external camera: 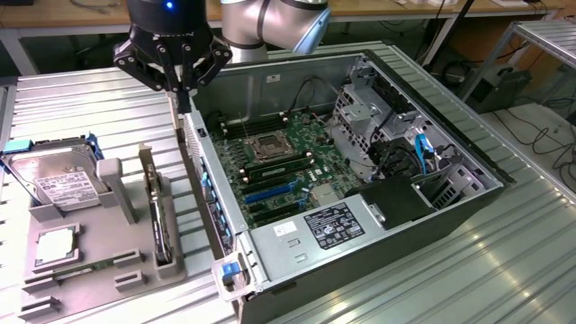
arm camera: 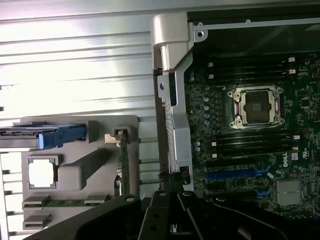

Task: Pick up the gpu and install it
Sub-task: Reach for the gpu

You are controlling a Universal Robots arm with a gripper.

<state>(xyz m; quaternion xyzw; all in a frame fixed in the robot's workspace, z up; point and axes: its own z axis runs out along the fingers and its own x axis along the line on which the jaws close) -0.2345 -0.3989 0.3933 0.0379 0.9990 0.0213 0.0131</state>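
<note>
Corrugated metal bench (external camera: pixel 81 101), lab desks and cables behind it. Open PC case (external camera: pixel 387 270) lies on its side mid-bench, motherboard (external camera: pixel 297 131) exposed. CPU socket is bare, and the blue expansion slots (external camera: pixel 266 194) look unoccupied. A grey parts tray (external camera: pixel 90 233) sits just beside the case toward the exterior view's left. The gpu (external camera: pixel 160 216) is parked in that tray, standing on edge in a slot along the tray edge nearest the case, bracket end pointing to the far side of the bench. In the wrist view it reads edge-on as a thin strip (arm camera: pixel 124 165). Same tray carries the hard drive (external camera: pixel 59 182) at its far corner, a cpu chip (external camera: pixel 56 248) and the memory stick (external camera: pixel 85 270) nearer the front edge. The gripper (external camera: pixel 183 101) hangs above the case's rear wall, on the tray side. Fingers are pressed together to a point w/ nothing between them, and they aren't touching the card. The wrist view has the tips (arm camera: pixel 172 192) over the case's rear edge strip. Step, imo: pre-grasp approach, pick not yet made, install untouched. Any pick calls for the fingers to spread first, then line up over the card's top edge and pinch across its thin faces. The slot walls leave little room, so alignment matters. Seating it later needs the bracket end at the rear wall and the card square to a blue slot.
</note>
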